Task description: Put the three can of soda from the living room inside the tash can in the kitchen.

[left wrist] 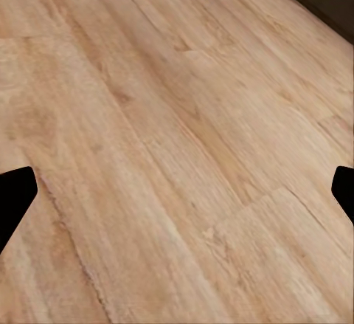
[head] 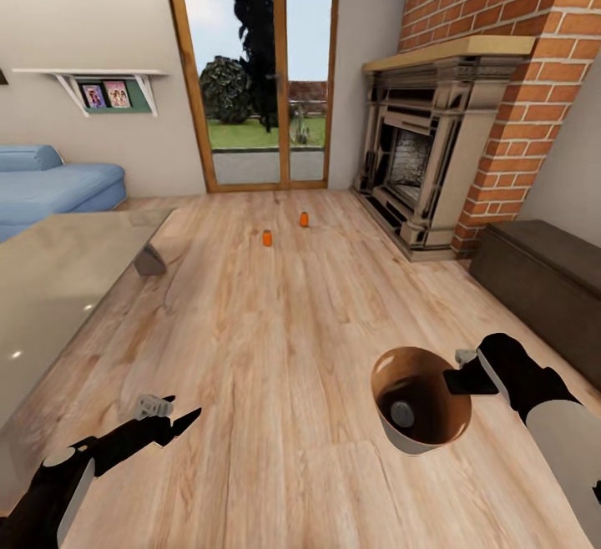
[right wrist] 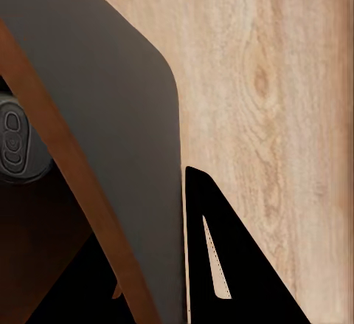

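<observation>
Two cans of soda stand on the plank floor of the living room, one (head: 267,238) nearer and one (head: 304,219) closer to the glass doors. My right gripper (head: 461,381) is shut on the rim of the copper-brown tash can (head: 434,432), held low at my right. A third can lies inside it, its grey top (head: 402,413) facing up and also showing in the right wrist view (right wrist: 15,143) past the brown rim (right wrist: 74,191). My left gripper (head: 171,417) hangs open over bare floor, its fingertips (left wrist: 15,195) wide apart with nothing between them.
A glass-topped low table (head: 58,282) fills the left side, with a blue sofa (head: 50,186) behind it. The ornate fireplace (head: 426,165) and brick wall stand at the right, a dark bench (head: 542,274) near my right arm. Open floor stretches to the glass doors (head: 259,73).
</observation>
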